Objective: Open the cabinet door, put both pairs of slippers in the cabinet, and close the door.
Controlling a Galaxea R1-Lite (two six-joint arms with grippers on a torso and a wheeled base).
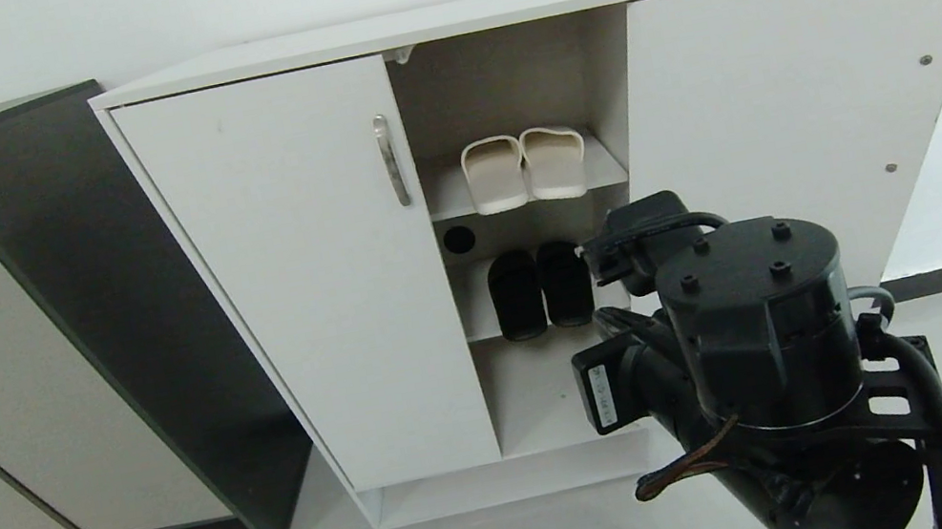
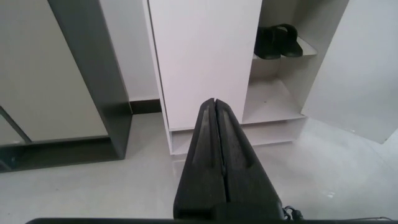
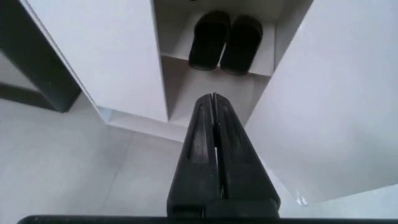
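head view: white cabinet [image 1: 372,35] stands at the far wall. its left door [image 1: 308,274] is shut. its right door [image 1: 796,129] is swung wide open to the right. in the open half, the beige slippers [image 1: 524,168] sit side by side on the upper shelf. the black slippers [image 1: 541,288] sit side by side on the shelf below. the right arm is raised near you, in front of the cabinet's lower right corner. a dark cabinet [image 1: 81,304] stands just to the left.

left wrist view: left gripper [image 2: 215,106] has its jaws pressed together w/ nothing between them. it hangs over the floor [image 2: 93,186], near the foot of the shut door. the black pair shows farther off on its shelf.

right wrist view: right gripper [image 3: 213,99] has its jaws flat against each other and is empty. it points toward the open compartment. the black pair lies beyond it, and the open door is just beside it on the right.

progress, as a judgement: door opened, both pairs stowed. what's left for you looks like one step, i.e. pushing the right door shut.
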